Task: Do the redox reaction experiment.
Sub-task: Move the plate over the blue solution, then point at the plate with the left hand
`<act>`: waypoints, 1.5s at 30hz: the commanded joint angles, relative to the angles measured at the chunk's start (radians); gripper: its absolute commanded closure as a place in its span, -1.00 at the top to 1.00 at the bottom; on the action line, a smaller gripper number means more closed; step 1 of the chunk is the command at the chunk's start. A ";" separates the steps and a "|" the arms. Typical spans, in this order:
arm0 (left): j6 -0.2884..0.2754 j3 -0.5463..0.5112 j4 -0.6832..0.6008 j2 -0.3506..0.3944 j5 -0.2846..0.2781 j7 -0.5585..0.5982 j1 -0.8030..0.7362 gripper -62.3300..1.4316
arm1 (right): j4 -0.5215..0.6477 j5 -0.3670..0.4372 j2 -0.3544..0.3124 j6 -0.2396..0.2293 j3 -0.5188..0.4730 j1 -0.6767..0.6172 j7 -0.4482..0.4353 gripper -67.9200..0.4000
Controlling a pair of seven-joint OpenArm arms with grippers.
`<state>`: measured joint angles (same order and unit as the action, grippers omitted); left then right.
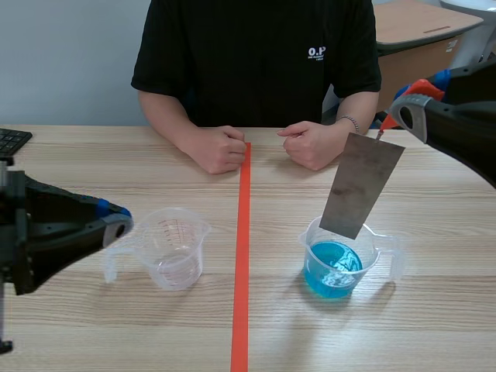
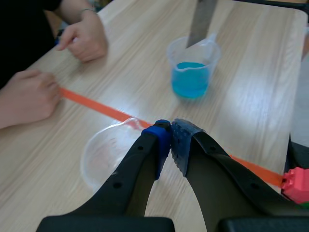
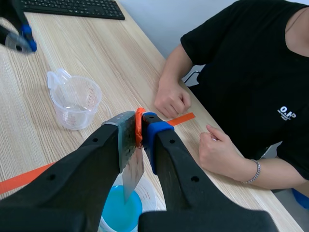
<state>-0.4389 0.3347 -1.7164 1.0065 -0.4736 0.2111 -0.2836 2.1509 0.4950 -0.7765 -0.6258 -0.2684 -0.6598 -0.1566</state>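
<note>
My right gripper [image 3: 139, 126] is shut on the orange-tagged top of a grey metal plate [image 1: 360, 184]. The plate hangs tilted, and its lower end dips just inside the rim of a clear beaker of blue liquid [image 1: 335, 266] to the right of the tape line. In the right wrist view the plate [image 3: 130, 159] points down over the blue liquid [image 3: 118, 215]. Left of the line stands an empty clear beaker [image 1: 172, 248]. My left gripper [image 2: 169, 140] is shut on nothing, at the left side of that empty beaker [image 2: 108, 154]. The blue beaker [image 2: 192, 67] lies ahead of it.
A person sits across the table, fists [image 1: 219, 147] [image 1: 310, 143] resting on the wood on either side of the orange tape line [image 1: 242, 256]. A black keyboard [image 1: 12, 141] lies at the far left edge.
</note>
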 commanded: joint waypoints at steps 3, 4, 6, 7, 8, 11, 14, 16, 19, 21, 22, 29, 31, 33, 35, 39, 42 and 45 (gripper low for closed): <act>0.002 0.087 0.001 -0.092 0.025 -0.021 0.112 -0.83 | 0.018 0.014 -0.013 0.004 -0.004 0.011 -0.019 -0.94; 0.004 0.113 0.006 -0.115 0.035 -0.030 0.138 -0.83 | 0.018 0.014 -0.013 0.004 -0.004 0.011 -0.019 -0.94; 0.010 0.155 0.021 -0.163 0.069 -0.033 0.181 -0.83 | 0.018 0.014 -0.013 0.004 -0.004 0.011 -0.019 -0.94; 0.013 0.174 0.030 -0.190 0.085 -0.039 0.201 -0.83 | 0.018 0.014 -0.013 0.004 -0.004 0.011 -0.019 -0.94; 0.021 0.189 0.038 -0.212 0.101 -0.048 0.217 -0.83 | 0.018 0.014 -0.013 0.004 -0.004 0.011 -0.019 -0.94; 0.048 0.232 0.068 -0.279 0.137 -0.059 0.261 -0.83 | 0.018 0.014 -0.013 0.004 -0.004 0.011 -0.019 -0.94; 0.063 0.267 0.105 -0.344 0.176 -0.058 0.298 -0.83 | 0.018 0.014 -0.013 0.004 -0.004 0.011 -0.019 -0.94; 0.063 0.284 0.134 -0.389 0.208 -0.059 0.319 -0.83 | 0.018 0.014 -0.013 0.004 -0.004 0.011 -0.019 -0.94; 0.063 0.316 0.180 -0.444 0.235 -0.059 0.352 -0.83 | 0.018 0.014 -0.013 0.004 -0.004 0.011 -0.019 -0.94; 0.063 0.343 0.209 -0.471 0.235 -0.058 0.372 -0.83 | 0.018 0.014 -0.013 0.004 -0.004 0.011 -0.019 -0.94; 0.068 0.355 0.223 -0.486 0.236 -0.058 0.381 -0.83 | 0.018 0.014 -0.013 0.004 -0.004 0.011 -0.019 -0.94; 0.089 0.428 0.329 -0.589 0.285 -0.051 0.437 -0.83 | 0.018 0.014 -0.013 0.004 -0.004 0.011 -0.019 -0.94; 0.094 0.437 0.354 -0.614 0.285 -0.051 0.451 -0.83 | 0.018 0.014 -0.013 0.004 -0.004 0.011 -0.019 -0.94; 0.108 0.443 0.374 -0.634 0.285 -0.050 0.464 -0.83 | 0.018 0.014 -0.013 0.004 -0.004 0.011 -0.019 -0.94; 0.112 0.444 0.392 -0.649 0.285 -0.049 0.476 -0.83 | 0.018 0.014 -0.013 0.004 -0.004 0.011 -0.019 -0.94; 0.115 0.447 0.416 -0.662 0.285 -0.045 0.497 -0.83 | 0.018 0.014 -0.013 0.004 -0.004 0.011 -0.019 -0.94; 0.115 0.452 0.422 -0.663 0.285 -0.043 0.509 -0.83 | 0.018 0.014 -0.013 0.004 -0.004 0.011 -0.019 -0.94; 0.116 0.452 0.422 -0.665 0.285 -0.043 0.512 -0.83 | 0.018 0.014 -0.013 0.004 -0.004 0.011 -0.019 -0.94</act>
<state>-0.3252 0.7807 -1.2762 0.3519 -0.1795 0.1539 0.2192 2.1509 0.4950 -0.7765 -0.6258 -0.2684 -0.6598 -0.1566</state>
